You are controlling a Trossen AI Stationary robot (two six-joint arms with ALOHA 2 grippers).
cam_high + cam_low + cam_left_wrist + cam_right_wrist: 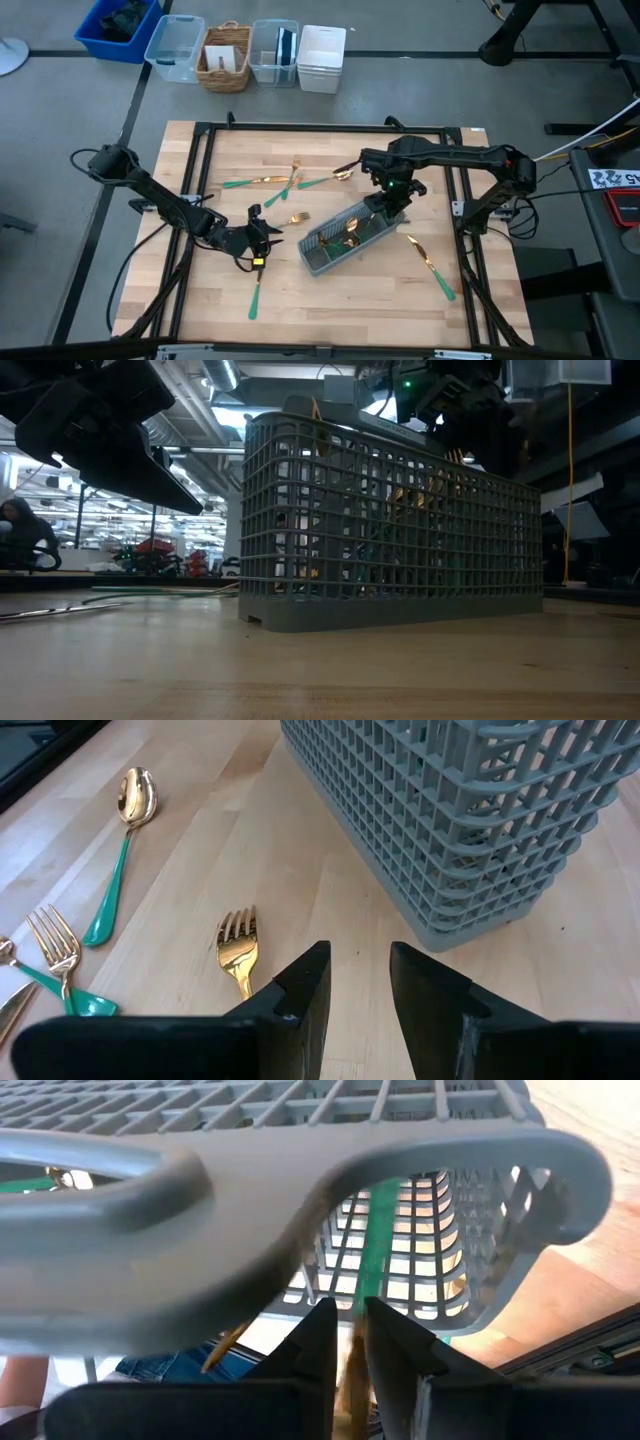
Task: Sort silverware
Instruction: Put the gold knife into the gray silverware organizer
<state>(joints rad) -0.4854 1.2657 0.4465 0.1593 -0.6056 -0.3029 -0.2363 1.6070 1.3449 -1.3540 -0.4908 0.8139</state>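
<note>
We count one grey caddy [345, 240] lying aslant near the table's [200, 310] middle, with gold pieces showing inside it that we cannot count, and about six pieces of silverware loose on the wood: a fork [292, 178] crossing a long teal handle [245, 183] and a spoon [325, 179] above the caddy, a second fork [285, 220] to its left, one handle [255, 295] below the left gripper [262, 235], and one knife [432, 268] to the caddy's right. Behind the table stand five bins [175, 45]; a white label beyond the table's right side bears writing. The left arm reaches in from the table's left edge and its gripper sits low just left of the caddy, fingers [300, 995] parted and holding nothing, a gold fork head [238, 945] just ahead of them. The right arm bends in from the right, its gripper [388, 203] poised over the caddy's upper right end, fingers [320, 1335] pinched close on a teal-handled piece [375, 1245] that hangs down into that end compartment
</note>
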